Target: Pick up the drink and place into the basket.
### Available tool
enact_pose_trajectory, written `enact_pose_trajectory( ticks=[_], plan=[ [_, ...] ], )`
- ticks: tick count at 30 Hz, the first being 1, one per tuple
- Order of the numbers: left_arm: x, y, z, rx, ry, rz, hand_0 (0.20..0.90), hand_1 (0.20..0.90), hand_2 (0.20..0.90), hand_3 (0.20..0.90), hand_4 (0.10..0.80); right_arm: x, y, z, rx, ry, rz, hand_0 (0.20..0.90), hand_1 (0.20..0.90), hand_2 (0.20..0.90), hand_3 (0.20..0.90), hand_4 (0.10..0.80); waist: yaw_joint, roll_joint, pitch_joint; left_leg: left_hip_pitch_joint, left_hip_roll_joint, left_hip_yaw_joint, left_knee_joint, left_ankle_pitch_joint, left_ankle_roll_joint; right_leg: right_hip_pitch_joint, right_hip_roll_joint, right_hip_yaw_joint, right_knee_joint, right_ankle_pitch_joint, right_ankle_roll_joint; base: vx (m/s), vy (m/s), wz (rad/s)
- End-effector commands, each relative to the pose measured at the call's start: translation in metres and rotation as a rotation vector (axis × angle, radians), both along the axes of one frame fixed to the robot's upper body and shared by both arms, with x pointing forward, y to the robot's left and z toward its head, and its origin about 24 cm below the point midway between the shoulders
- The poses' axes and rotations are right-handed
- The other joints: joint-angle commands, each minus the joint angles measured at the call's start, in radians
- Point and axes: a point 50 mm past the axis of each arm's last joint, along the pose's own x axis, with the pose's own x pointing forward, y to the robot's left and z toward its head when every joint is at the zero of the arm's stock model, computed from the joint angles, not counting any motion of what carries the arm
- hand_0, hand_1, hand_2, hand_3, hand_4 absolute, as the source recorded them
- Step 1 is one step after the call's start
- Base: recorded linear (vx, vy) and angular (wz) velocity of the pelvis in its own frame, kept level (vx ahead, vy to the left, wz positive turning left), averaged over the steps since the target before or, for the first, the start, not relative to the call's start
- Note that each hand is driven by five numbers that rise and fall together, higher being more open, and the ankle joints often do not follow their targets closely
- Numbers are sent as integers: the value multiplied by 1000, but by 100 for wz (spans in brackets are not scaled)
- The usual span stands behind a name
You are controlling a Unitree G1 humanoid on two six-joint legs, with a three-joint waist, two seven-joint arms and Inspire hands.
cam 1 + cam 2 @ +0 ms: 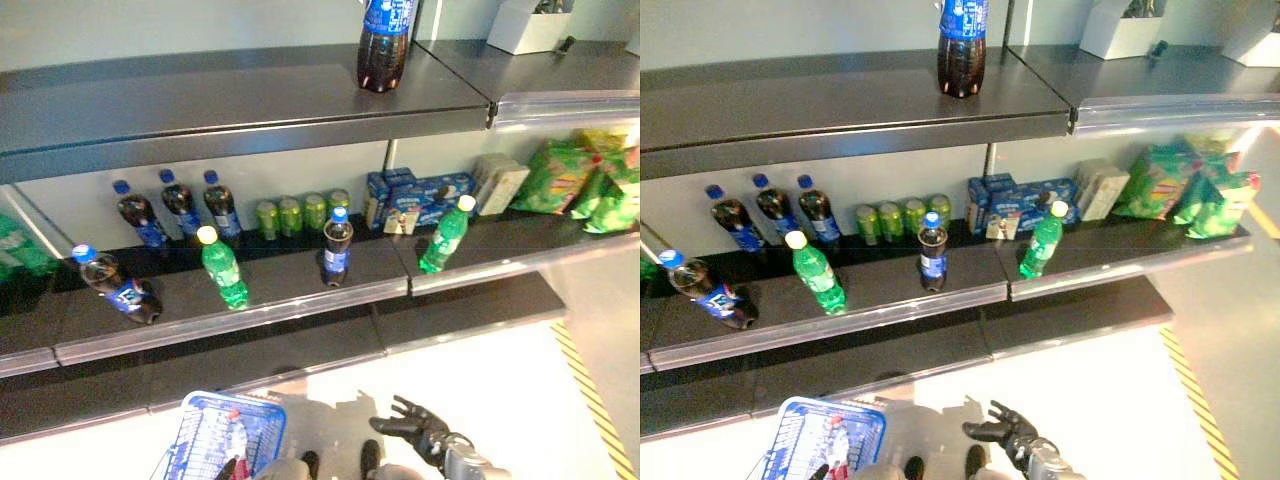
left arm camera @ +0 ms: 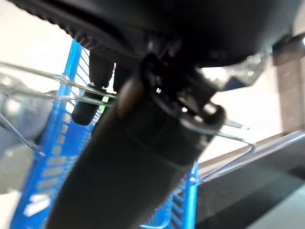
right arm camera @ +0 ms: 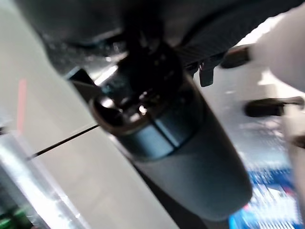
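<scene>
The blue basket hangs low at the left, in front of the shelves. A drink with a red cap and white label lies inside it. My left hand is shut on the basket's thin wire handles. My right hand is open and empty, with fingers spread, low at the right of the basket and well below the shelves. On the middle shelf, a dark cola bottle with a blue cap stands near the front edge. Green bottles stand on either side of it.
More cola bottles stand at the back left and one stands near the front left. Green cans, blue boxes and green bags fill the back. A large cola bottle stands on the top shelf. A dark lower shelf juts out.
</scene>
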Motion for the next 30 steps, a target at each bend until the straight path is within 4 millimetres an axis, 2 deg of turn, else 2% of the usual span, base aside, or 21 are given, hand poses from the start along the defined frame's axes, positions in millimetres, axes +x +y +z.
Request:
enact_pose_trajectory(
  ticks=[1,3,5,6,7,8,9,10,11,12,13,15,18,19,21,23,25,27,28,30],
  plan=[
    [1,30,11,142,-79,21,300,300,300,200,100,40,3,30,9,-207,74,900,900,900,900,800,12,32,-8,-214,-86,90,62,195,-74,154,41,-6,-233,125,25,288,-2,10],
    [4,26,10,132,-81,55,300,300,300,200,100,36,4,26,3,-180,100,900,900,900,900,800,8,17,-24,-162,-96,75,34,123,-39,152,50,7,-191,92,26,306,12,3],
    [9,26,11,131,-99,55,300,300,300,200,100,33,6,25,21,-168,101,900,900,900,900,800,2,-1,-37,-116,-89,88,-1,84,-10,144,57,6,-109,92,42,340,-20,-11],
    [14,28,12,137,-113,38,300,300,300,200,100,32,11,23,37,-156,97,900,900,900,900,800,-5,-15,-49,-53,-83,87,-58,76,13,106,58,-6,54,133,86,275,-19,-11],
    [14,28,12,137,-113,38,300,300,300,200,100,32,11,23,37,-156,97,900,900,900,900,800,-5,-14,-51,-56,-82,87,-59,78,13,102,59,-6,53,136,86,290,-20,-7],
    [19,30,13,141,-126,23,300,300,300,200,100,32,14,24,45,-158,94,900,900,900,900,800,-13,-15,-55,-31,-69,87,-75,75,18,54,66,-7,187,186,121,181,-27,1],
    [24,31,14,148,-133,6,300,300,300,200,100,33,16,25,59,-158,84,900,900,900,900,800,-21,-15,-55,-15,-56,86,-73,65,19,13,77,7,289,208,139,270,-53,4],
    [29,34,16,155,-138,-2,300,300,300,200,100,33,18,25,61,-157,82,900,900,900,900,800,-26,-17,-55,-5,-44,83,-69,56,17,-7,69,9,333,214,146,229,-64,13],
    [33,35,17,159,-143,-4,300,300,300,200,100,33,19,25,58,-155,81,900,900,900,900,800,-25,-20,-57,-1,-39,83,-65,51,15,-1,32,-15,304,199,141,221,-91,20],
    [42,36,19,170,-160,-7,300,300,300,200,100,36,20,25,57,-155,73,900,900,900,900,800,-18,-9,-58,8,-16,89,-66,48,13,-14,-53,-44,252,202,139,163,-108,30],
    [46,38,21,175,-171,-8,300,300,300,200,100,38,20,25,63,-163,70,900,900,900,900,800,-14,-3,-53,19,-7,86,-70,46,12,-26,-85,-54,226,214,138,153,-188,38],
    [55,41,25,194,-185,-19,300,300,300,200,100,41,20,27,68,-192,51,900,900,900,900,800,-8,2,-32,37,8,59,-72,37,6,-14,-131,-69,36,222,126,168,-294,27],
    [53,44,26,213,-156,-26,300,300,300,200,100,43,20,28,73,-210,28,900,900,900,900,800,-8,-7,-27,39,13,30,-62,15,-3,-14,-183,-23,-137,288,138,183,-349,15],
    [48,50,27,226,-136,-22,300,300,300,200,100,44,20,28,77,-218,24,900,900,900,900,800,-9,-10,-22,54,32,15,-63,-4,-11,-21,-221,10,-213,345,157,199,-430,19],
    [46,55,28,235,-120,-20,300,300,300,200,100,44,21,28,81,-221,21,900,900,900,900,800,-12,-11,-20,70,55,-2,-60,-21,-23,-20,-249,42,-288,374,170,225,-453,38],
    [42,61,29,243,-109,-12,300,300,300,200,100,45,22,29,86,-216,15,900,900,900,900,800,-11,-13,-20,92,101,-18,-49,-46,-42,-17,-281,58,-318,390,189,258,-514,42],
    [40,62,29,253,-102,-5,300,300,300,200,100,45,21,28,85,-204,19,900,900,900,900,800,-10,-19,-23,96,158,-17,-32,-51,-66,11,-284,49,-314,350,202,224,-534,31],
    [37,61,29,262,-89,2,300,300,300,200,100,44,19,26,83,-179,22,900,900,900,900,800,-8,-26,-25,91,206,-10,-8,-47,-91,25,-267,33,-281,303,203,216,-536,16],
    [32,59,27,255,-83,32,300,300,300,200,100,44,17,26,65,-158,40,900,900,900,900,800,-10,-28,-27,110,246,2,-8,-33,-109,14,-244,17,-229,259,187,160,-439,22],
    [30,55,25,234,-95,30,300,300,300,200,100,44,11,30,69,-179,49,900,900,900,900,800,-14,-29,-19,90,287,33,0,7,-122,18,-220,-11,-192,219,152,98,-368,14]
  ],
)
